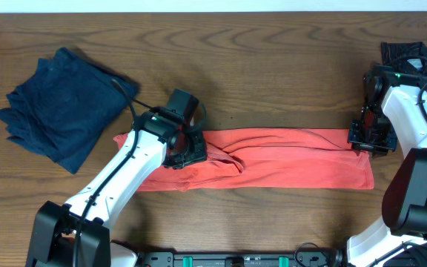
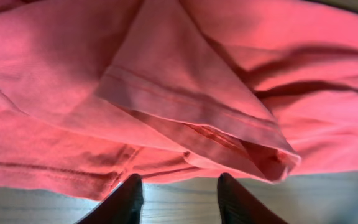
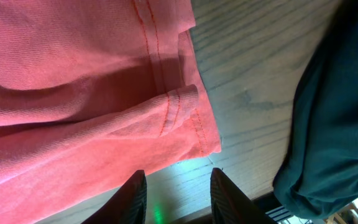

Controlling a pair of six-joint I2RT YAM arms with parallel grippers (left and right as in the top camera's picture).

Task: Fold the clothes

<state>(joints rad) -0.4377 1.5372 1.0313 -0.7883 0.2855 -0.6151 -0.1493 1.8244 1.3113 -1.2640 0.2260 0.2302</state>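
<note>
The coral-red T-shirt (image 1: 288, 159) lies folded into a long strip across the middle of the table. My left gripper (image 1: 187, 150) hovers over the strip's left part, where a sleeve fold bunches up. In the left wrist view the left gripper (image 2: 180, 200) is open with bare wood between its fingers, and the T-shirt's folded hem (image 2: 191, 106) lies just beyond the tips. My right gripper (image 1: 368, 139) stands at the strip's right end. The right gripper (image 3: 178, 198) is open over bare table, with the T-shirt's stitched corner (image 3: 185, 118) just ahead of it.
A folded dark navy garment (image 1: 65, 107) rests at the back left. A black garment (image 1: 406, 55) is bunched at the back right corner, and this dark garment (image 3: 331, 106) shows close to the right of the right gripper. Bare wooden table (image 1: 273, 74) lies behind the strip.
</note>
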